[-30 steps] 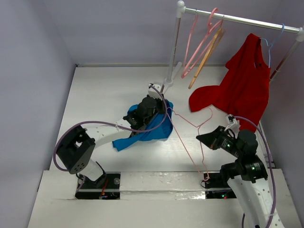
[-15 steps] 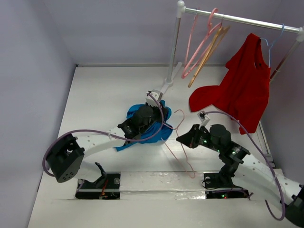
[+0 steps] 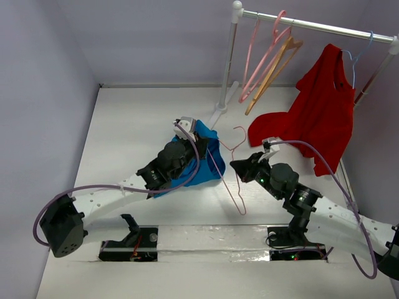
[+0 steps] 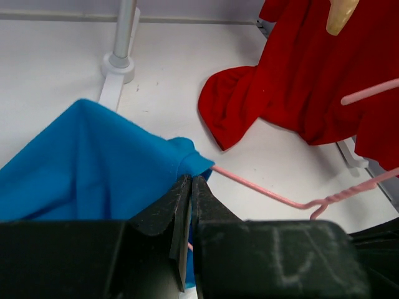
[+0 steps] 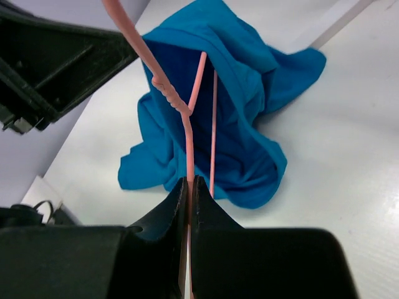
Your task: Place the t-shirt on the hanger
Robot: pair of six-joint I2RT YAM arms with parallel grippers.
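Observation:
My left gripper point(image 3: 198, 138) is shut on an edge of the bright blue t-shirt point(image 3: 206, 163) and holds it up in a peak above the table. In the left wrist view the jaws point(image 4: 190, 182) pinch the t-shirt point(image 4: 93, 162). A pink wire of the hanger point(image 4: 262, 193) comes out from under the fold beside them. My right gripper point(image 3: 237, 166) is shut on the pale pink hanger point(image 3: 232, 194) just right of the shirt. In the right wrist view the gripper point(image 5: 189, 184) clamps the hanger point(image 5: 181, 107) below its twisted neck, in front of the t-shirt point(image 5: 249, 99).
A clothes rack point(image 3: 227, 62) stands at the back right. Its rail point(image 3: 312, 25) carries more pink hangers point(image 3: 262, 62), a tan wooden hanger point(image 3: 272, 70) and a red garment point(image 3: 321, 112) on a pale blue hanger point(image 3: 360, 50). The red garment's hem point(image 4: 237, 106) touches the table near the shirt.
My right gripper has carried the hanger left, up to the shirt. My left arm has drawn back and shifted the held shirt up and left.

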